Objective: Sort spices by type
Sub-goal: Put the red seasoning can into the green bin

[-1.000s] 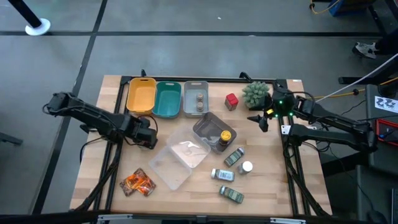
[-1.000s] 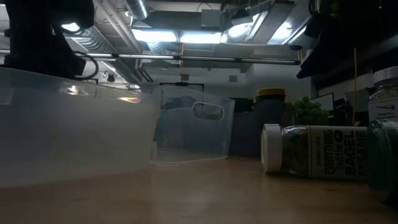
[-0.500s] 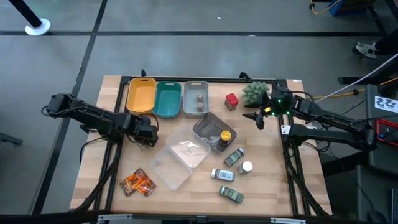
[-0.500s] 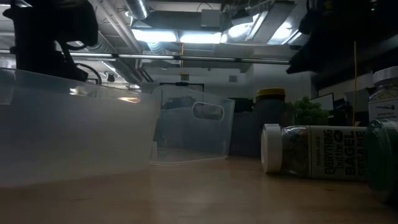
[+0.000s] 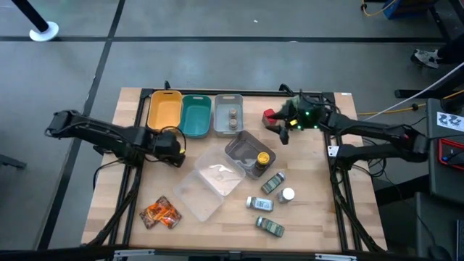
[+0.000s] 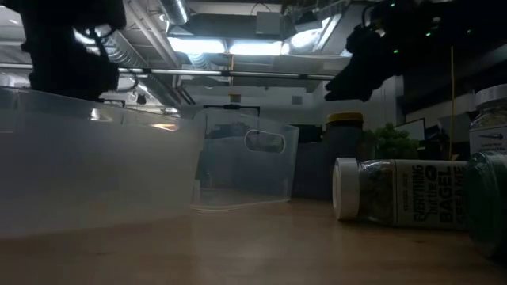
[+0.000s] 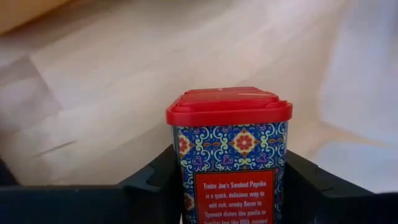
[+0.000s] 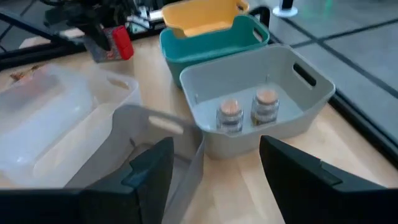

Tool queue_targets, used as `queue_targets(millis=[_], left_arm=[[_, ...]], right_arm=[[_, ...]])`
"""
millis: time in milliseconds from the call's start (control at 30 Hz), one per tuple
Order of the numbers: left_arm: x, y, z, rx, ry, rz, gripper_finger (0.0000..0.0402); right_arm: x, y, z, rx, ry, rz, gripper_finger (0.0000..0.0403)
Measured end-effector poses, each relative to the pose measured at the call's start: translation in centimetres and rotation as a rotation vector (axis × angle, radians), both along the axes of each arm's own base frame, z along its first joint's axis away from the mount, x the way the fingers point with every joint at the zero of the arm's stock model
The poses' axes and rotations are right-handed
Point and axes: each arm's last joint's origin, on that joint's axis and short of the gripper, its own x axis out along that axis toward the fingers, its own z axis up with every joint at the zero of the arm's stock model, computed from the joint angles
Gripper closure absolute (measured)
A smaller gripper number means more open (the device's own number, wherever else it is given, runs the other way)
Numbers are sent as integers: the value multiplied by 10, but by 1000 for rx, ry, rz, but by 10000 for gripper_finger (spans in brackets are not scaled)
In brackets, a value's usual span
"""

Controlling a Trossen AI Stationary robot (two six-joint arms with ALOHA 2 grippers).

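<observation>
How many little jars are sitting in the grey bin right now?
2. Both small jars stand side by side inside the grey bin: one jar and a second jar right beside it, upright. The high view shows no others in there.

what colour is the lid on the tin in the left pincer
Red, above a blue patterned tin; the lid shows best in the left wrist view.

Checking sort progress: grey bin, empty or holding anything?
Not empty. The grey bin holds two small cork-topped jars standing upright side by side; the high view shows both inside it too.
</observation>
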Motion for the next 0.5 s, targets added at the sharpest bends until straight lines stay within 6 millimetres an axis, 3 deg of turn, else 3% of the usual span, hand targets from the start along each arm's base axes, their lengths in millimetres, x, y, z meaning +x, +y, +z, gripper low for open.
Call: queue_targets(millis=[200,500], left_arm=[[-7,3,32,85,-174,-1,235],[4,10,62,463,-425,-91,233]], right_arm=[[17,-8,-4,-46,-84,2,164],[33,-15,-3,-108,-212,4,164]])
